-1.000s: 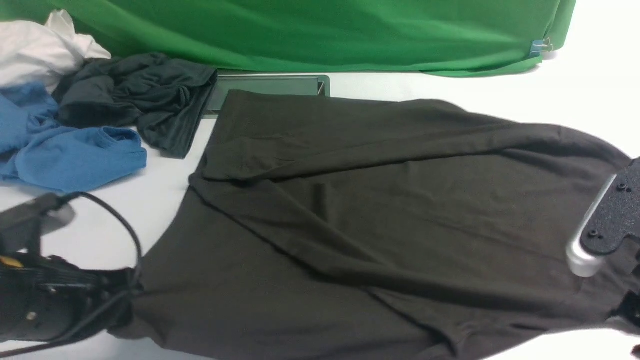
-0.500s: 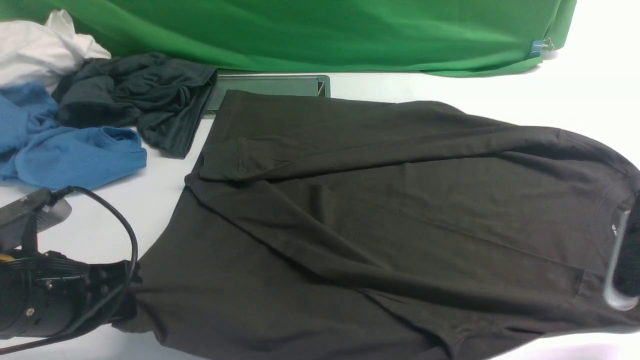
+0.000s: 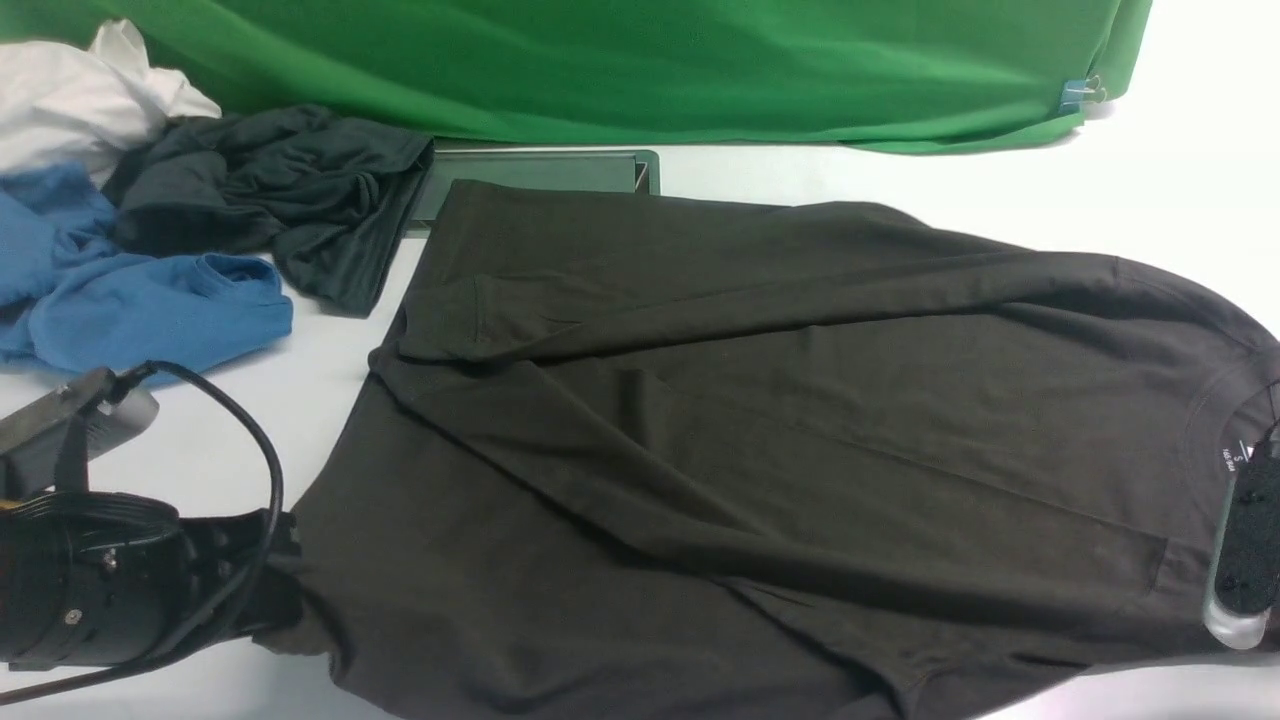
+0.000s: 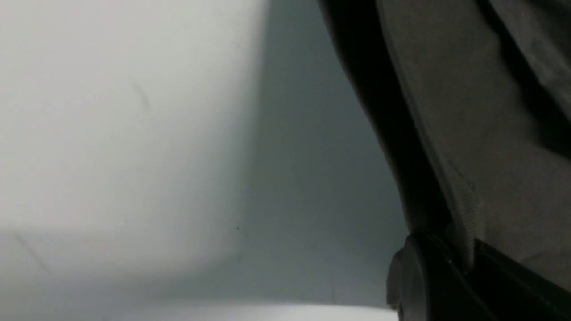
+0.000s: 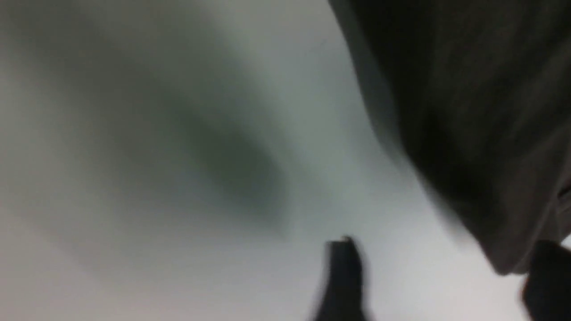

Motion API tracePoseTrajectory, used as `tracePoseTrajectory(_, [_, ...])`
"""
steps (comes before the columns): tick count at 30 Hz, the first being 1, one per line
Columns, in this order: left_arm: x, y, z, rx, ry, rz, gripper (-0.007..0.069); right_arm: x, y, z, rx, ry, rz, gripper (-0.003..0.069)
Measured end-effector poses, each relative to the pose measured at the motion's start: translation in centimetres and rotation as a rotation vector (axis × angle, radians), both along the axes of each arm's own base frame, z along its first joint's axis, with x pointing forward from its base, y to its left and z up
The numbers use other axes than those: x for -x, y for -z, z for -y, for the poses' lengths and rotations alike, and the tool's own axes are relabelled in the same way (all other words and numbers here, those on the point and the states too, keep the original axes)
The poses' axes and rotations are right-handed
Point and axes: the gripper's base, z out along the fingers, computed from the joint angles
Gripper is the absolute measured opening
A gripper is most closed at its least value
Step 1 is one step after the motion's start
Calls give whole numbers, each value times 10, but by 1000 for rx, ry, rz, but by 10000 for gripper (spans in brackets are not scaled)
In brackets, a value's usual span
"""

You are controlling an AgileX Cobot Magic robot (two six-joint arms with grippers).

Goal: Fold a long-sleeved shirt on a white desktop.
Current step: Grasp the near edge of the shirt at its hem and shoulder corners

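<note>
The long-sleeved shirt lies spread across the white desktop, both sleeves folded over its body and its collar print at the right. My left gripper is shut on the shirt's hem at the near left. The left wrist view shows the hem's ribbed edge pinched between the jaws. My right gripper hangs open over bare desktop, and a corner of the shirt lies against one of its fingers. In the front view only the right arm's black and silver body shows, beside the collar.
A dark grey garment, a bright blue shirt and a white cloth are piled at the far left. The dark green-framed hatch lies just beyond the shirt. A green backdrop closes the far side.
The right arm has swung off the shirt's shoulder toward the near right edge, uncovering the collar. My left gripper has shifted slightly right, carrying the hem along.
</note>
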Motion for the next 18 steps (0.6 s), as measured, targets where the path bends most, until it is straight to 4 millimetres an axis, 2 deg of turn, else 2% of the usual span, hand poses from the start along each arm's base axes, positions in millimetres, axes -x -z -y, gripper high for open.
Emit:
tracePoseTrajectory(1, [0,0,0,0,0,0,27,-2,0,0,8,-20,17,332])
tracePoseTrajectory(2, [0,0,0,0,0,-1,27,-4,0,0,9,-31,34,283])
tracePoseTrajectory(4, [0,0,0,0,0,-2,27,-8,-1,0,7,-55,76,138])
tracePoseTrajectory(5, [0,1,0,1,0,-6,27,-11,-1,-1,-1,-61,102,89])
tracePoseTrajectory(7, [-1,3,0,2,1,-17,27,-13,-2,-2,-11,-58,129,54])
tracePoseTrajectory(8, [-1,4,0,1,1,-21,27,-13,-2,-2,-12,-55,132,55])
tracePoseTrajectory(10, [-2,5,0,2,1,-28,27,-12,-2,-2,-18,-46,131,116])
tracePoseTrajectory(11, [-2,6,0,2,0,-30,27,-12,-2,-3,-21,-42,130,125])
tracePoseTrajectory(12, [-3,6,0,2,0,-31,27,-12,-3,-3,-28,-35,134,165])
tracePoseTrajectory(13, [-3,6,0,2,0,-32,27,-9,-6,-7,-60,-8,143,246])
tracePoseTrajectory(15, [-3,6,-1,1,-1,-32,27,-3,-13,-18,-121,-8,149,354])
tracePoseTrajectory(18, [-3,6,-1,0,-2,-30,27,9,-24,-41,-193,-140,127,398])
